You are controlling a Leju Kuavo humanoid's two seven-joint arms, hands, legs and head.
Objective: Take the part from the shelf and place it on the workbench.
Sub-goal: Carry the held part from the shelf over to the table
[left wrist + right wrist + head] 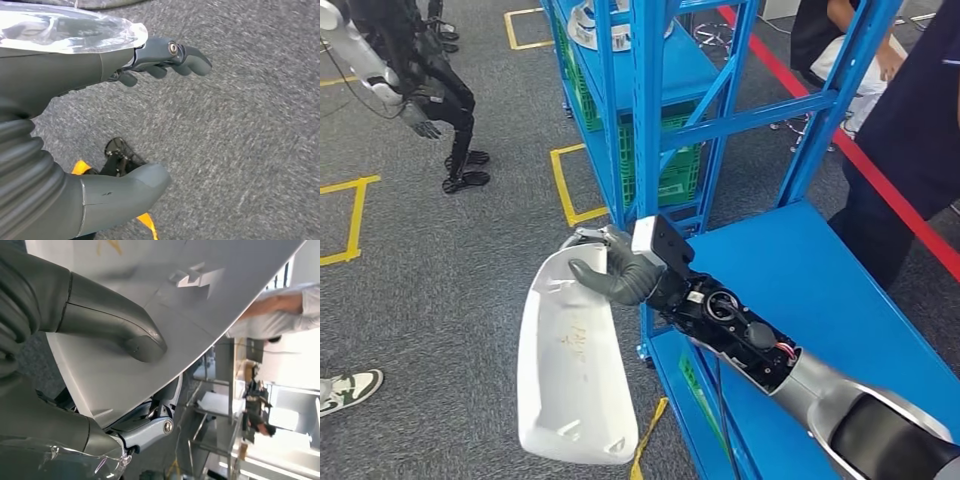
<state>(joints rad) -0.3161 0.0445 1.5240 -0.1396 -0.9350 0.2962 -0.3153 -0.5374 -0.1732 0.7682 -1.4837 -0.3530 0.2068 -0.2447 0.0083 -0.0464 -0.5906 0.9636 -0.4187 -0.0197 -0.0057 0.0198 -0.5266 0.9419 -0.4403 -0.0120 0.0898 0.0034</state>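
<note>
Centrally in the head view, the robot's right hand (610,268) grasps a large white moulded part (573,355) by its upper edge. The silver and black right arm reaches in from the lower right corner of the frame. The part hangs below the hand in the lower middle of the frame, over grey carpeted floor (433,300), just left of the blue shelf (641,110). Its hollow inner face is turned toward the camera, with faint yellow handwriting near its middle.

The shelf's uprights rise through the upper middle of the frame, with a green crate (675,160) on a lower level and a white object (595,25) on the top level. A flat blue counter (803,290) spreads across the right half of the frame. A person in dark clothing (916,130) stands at the right edge. Yellow tape squares (569,190) mark the floor, and another dark robot (433,80) stands at the upper left.

From the right wrist view, the grey thumb (113,322) presses on the white part's surface, with fingers behind its edge.

From the left wrist view, the left hand (124,120) hangs over the carpet, released, thumb and fingers apart, holding nothing.
</note>
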